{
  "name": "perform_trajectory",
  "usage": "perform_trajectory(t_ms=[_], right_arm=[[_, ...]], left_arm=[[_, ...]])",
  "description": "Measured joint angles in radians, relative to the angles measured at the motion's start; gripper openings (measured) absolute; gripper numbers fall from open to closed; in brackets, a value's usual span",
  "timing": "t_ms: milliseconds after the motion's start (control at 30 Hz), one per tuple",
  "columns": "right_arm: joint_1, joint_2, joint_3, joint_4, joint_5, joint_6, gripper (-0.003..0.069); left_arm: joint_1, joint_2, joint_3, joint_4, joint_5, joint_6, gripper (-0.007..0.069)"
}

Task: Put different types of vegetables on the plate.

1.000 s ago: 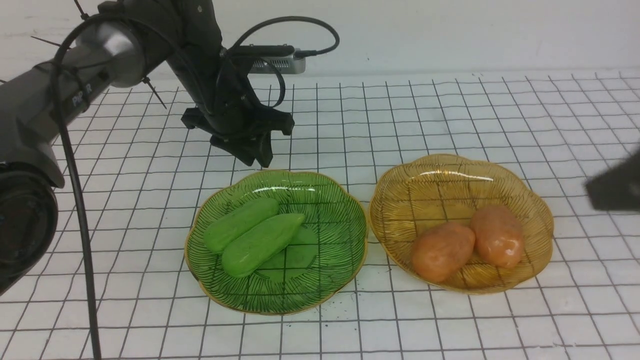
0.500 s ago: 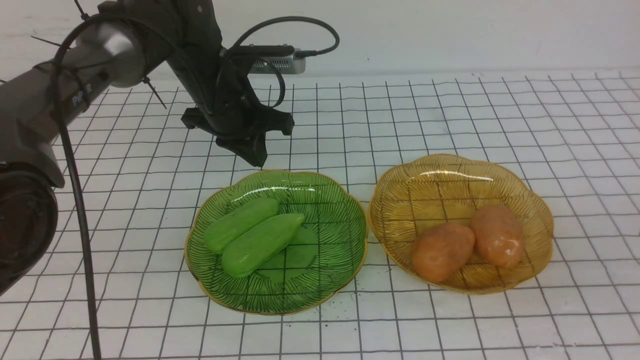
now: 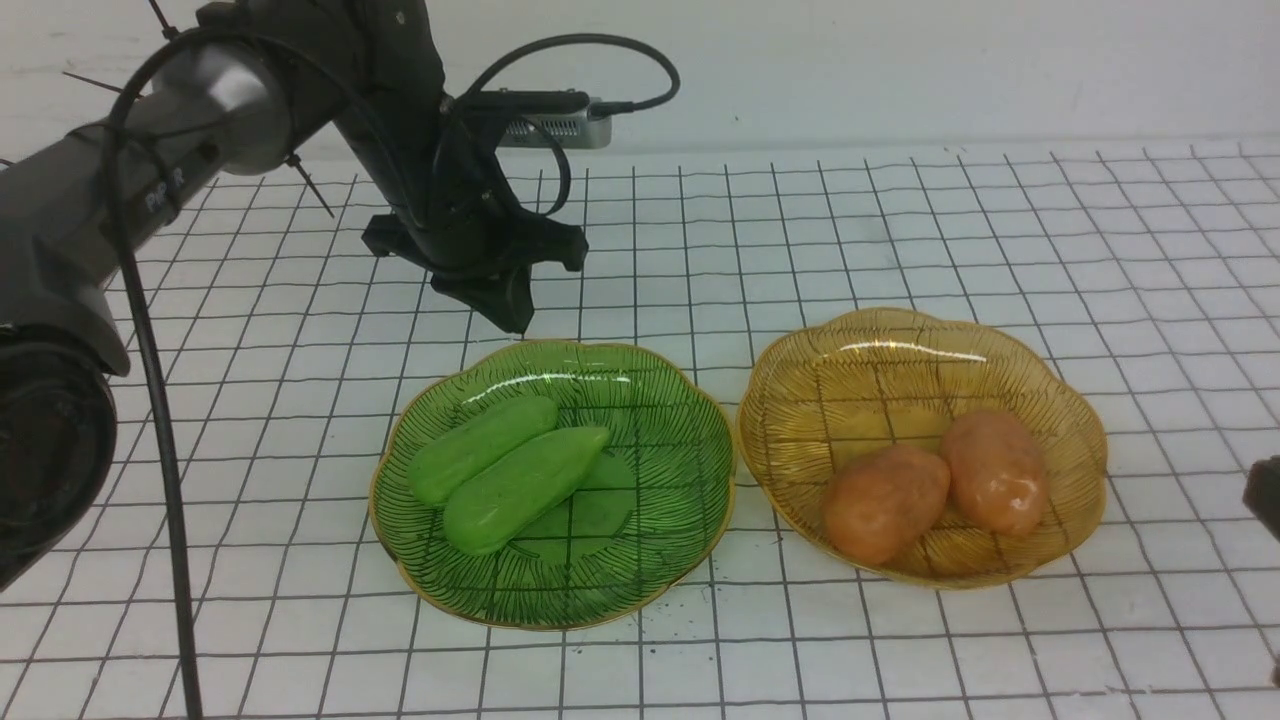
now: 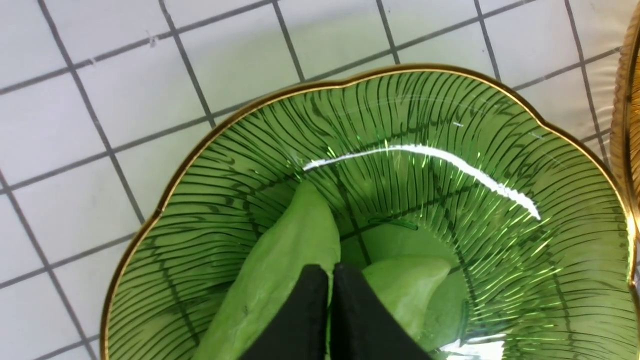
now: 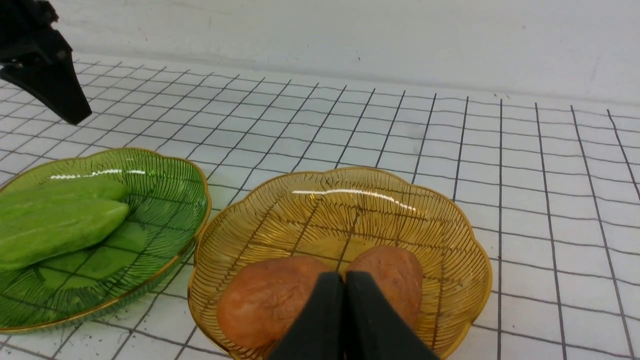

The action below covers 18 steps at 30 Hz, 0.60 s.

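Two light-green cucumber-like pieces [image 3: 505, 470] lie side by side in the green glass plate [image 3: 660, 420]. Two orange-brown potato-like pieces [image 3: 935, 485] lie in the amber glass plate [image 3: 900, 345]. My left gripper [image 3: 520, 320] is shut and empty, hanging just above the green plate's far rim; in the left wrist view [image 4: 330, 272] its tips show over the green pieces [image 4: 285, 265]. My right gripper [image 5: 344, 280] is shut and empty, raised at the table's right edge, with the potatoes [image 5: 270, 300] beyond its tips. Only a dark sliver of it [image 3: 1265, 495] shows in the front view.
The white table with a black grid [image 3: 900, 220] runs back to a white wall. The two plates stand almost touching in the middle. The left arm's cable [image 3: 150, 380] hangs down at the left.
My left gripper's fingers have closed together. My right gripper has left the front view's right edge and reappeared lower there.
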Motion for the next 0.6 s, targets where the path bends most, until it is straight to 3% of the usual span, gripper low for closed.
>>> perform_trajectory(t_ms=[367,600], right_arm=[[0.0,-0.011,0.013,0.0,0.034,-0.002,-0.0015],[0.0,-0.197,0.142,0.0,0.033,-0.002,-0.0015]], left_arm=[[0.0,0.0,0.0,0.072,0.001,0.034,-0.0008],[0.0,0.0,0.0,0.087,0.001,0.034,-0.0008]])
